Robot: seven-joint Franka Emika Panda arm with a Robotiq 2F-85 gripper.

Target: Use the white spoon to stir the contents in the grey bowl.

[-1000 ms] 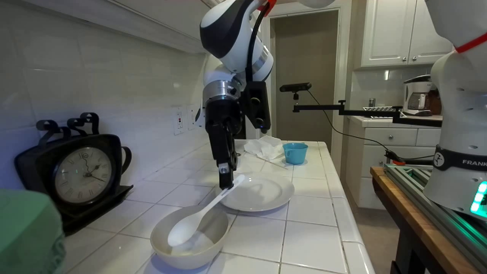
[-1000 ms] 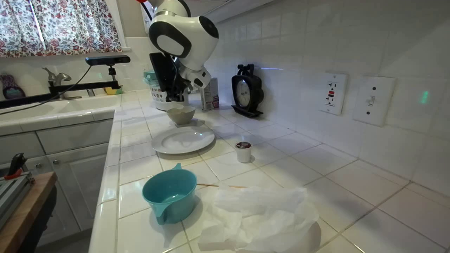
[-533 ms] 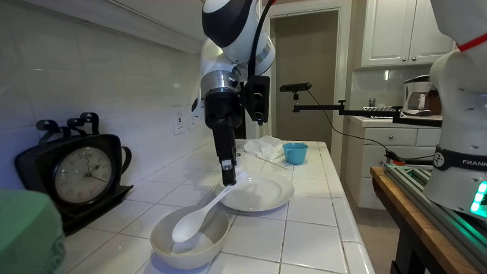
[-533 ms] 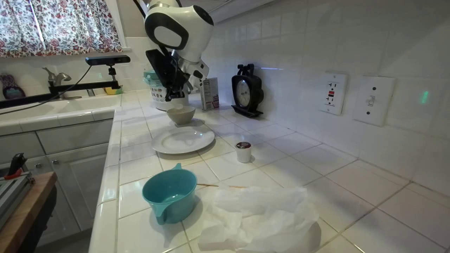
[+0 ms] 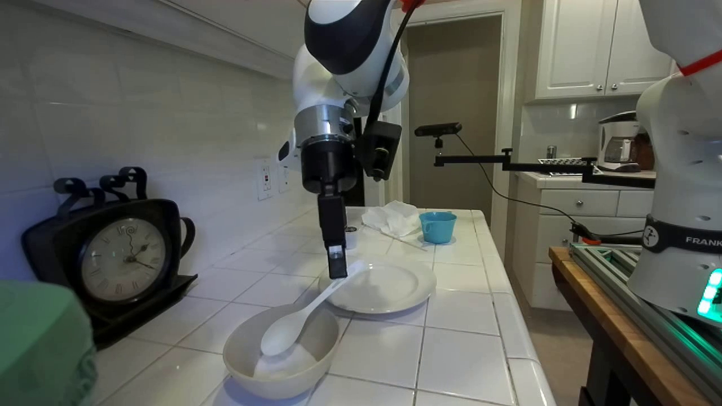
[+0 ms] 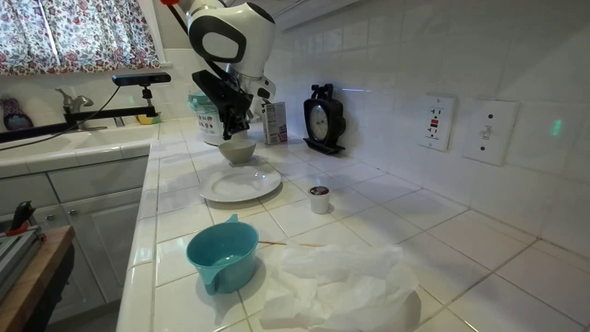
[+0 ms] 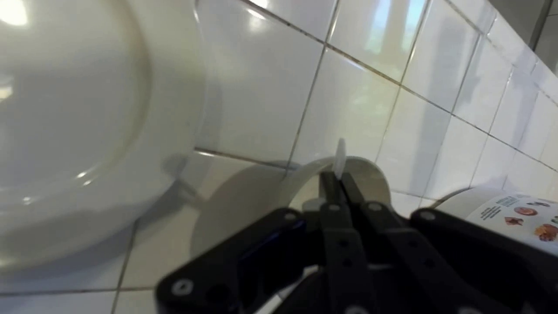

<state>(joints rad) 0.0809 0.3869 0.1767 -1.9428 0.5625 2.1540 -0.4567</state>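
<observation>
The grey bowl (image 5: 279,389) stands on the tiled counter and shows in both exterior views (image 6: 240,154). A small white mound, the contents (image 5: 289,365), lies in its bottom. My gripper (image 5: 338,275) is shut on the handle of the white spoon (image 5: 282,335), behind the bowl in that view. The spoon slants down, its head inside the bowl over the mound; I cannot tell whether they touch. In the wrist view the handle end (image 7: 340,152) sticks out between the fingertips (image 7: 339,178), with the bowl (image 7: 375,181) beyond. The gripper (image 6: 228,133) hides the spoon in an exterior view.
A white plate (image 5: 389,287) lies beside the bowl, partly under the handle. A black clock (image 5: 124,259) stands by the wall. A blue cup (image 6: 223,258), crumpled paper (image 6: 341,290) and a small white pod (image 6: 319,200) lie farther along. A printed tub (image 7: 514,213) is near the bowl.
The spoon's head has moved a little right and back inside the bowl, uncovering more of the mound. The gripper has tilted and swung slightly, still holding the handle. The bowl has not moved.
</observation>
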